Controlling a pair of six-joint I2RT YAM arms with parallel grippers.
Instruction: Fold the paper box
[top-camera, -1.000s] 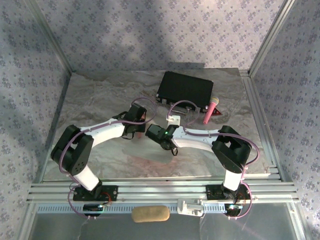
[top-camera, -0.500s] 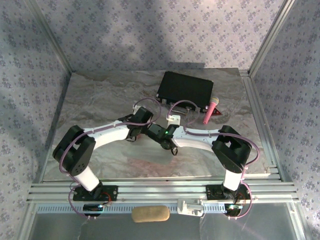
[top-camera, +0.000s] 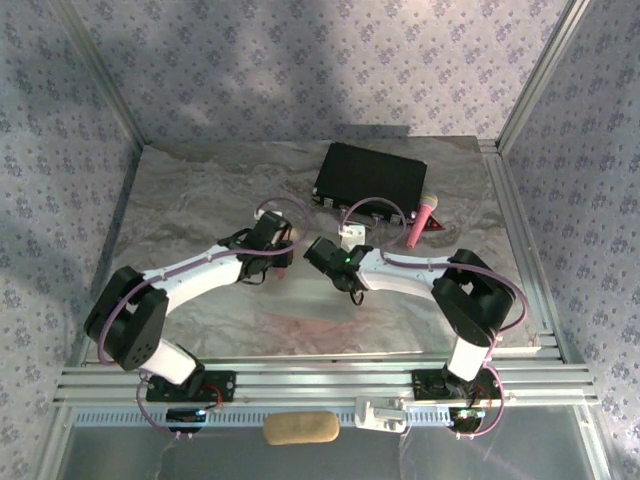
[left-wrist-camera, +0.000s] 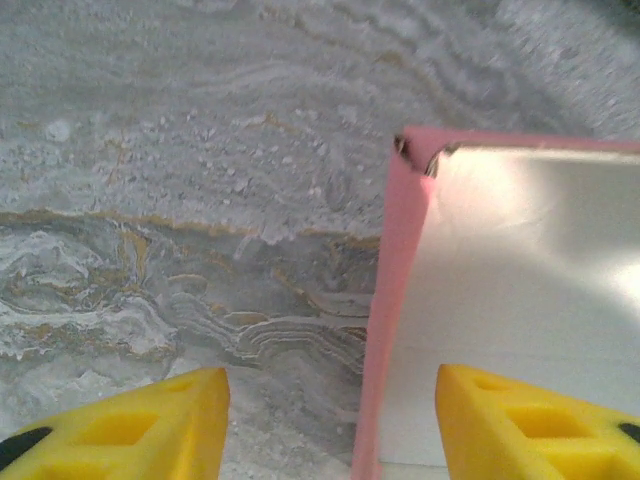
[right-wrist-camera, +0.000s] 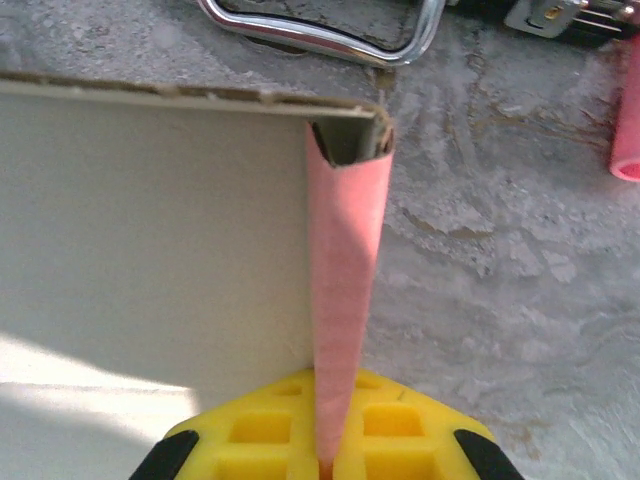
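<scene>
Right wrist view: the right hand (right-wrist-camera: 325, 452) pinches a pink side wall of the paper box (right-wrist-camera: 150, 230), mid-way across the counter (right-wrist-camera: 500, 300). The left hand (left-wrist-camera: 330, 390) gapes wide astride another wall. It should probably close squarely there before creasing.

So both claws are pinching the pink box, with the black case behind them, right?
Only the right gripper pinches the paper box. The left gripper stands open around its pink wall, per the left wrist view. The black case is behind them.
</scene>
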